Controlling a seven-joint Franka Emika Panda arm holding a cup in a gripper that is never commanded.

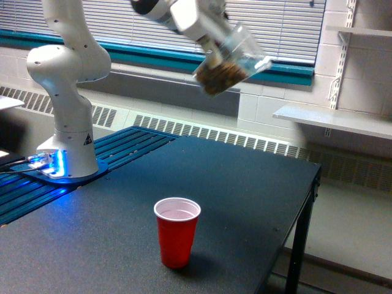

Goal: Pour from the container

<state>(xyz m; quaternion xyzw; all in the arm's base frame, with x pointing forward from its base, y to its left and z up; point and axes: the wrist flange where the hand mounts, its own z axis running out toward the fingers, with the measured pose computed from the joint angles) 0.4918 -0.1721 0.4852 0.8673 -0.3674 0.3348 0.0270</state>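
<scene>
Clear plastic container [233, 60], tilted, brown nut-like pieces inside (rim toward the exterior view's right), clamped in the pincer [211, 38].

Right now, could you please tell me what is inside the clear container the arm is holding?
Brown nut-like pieces lie heaped in the lower side of the tilted container. The claw leaves its base end in view, so the pieces there show. The red cup below shows only a white inside.

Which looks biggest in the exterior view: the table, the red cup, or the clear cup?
1. Table, by far the largest.
2 and 3. Red cup and clear cup look about alike; the clear one is tilted and farther off, so I can't rank them.
</scene>
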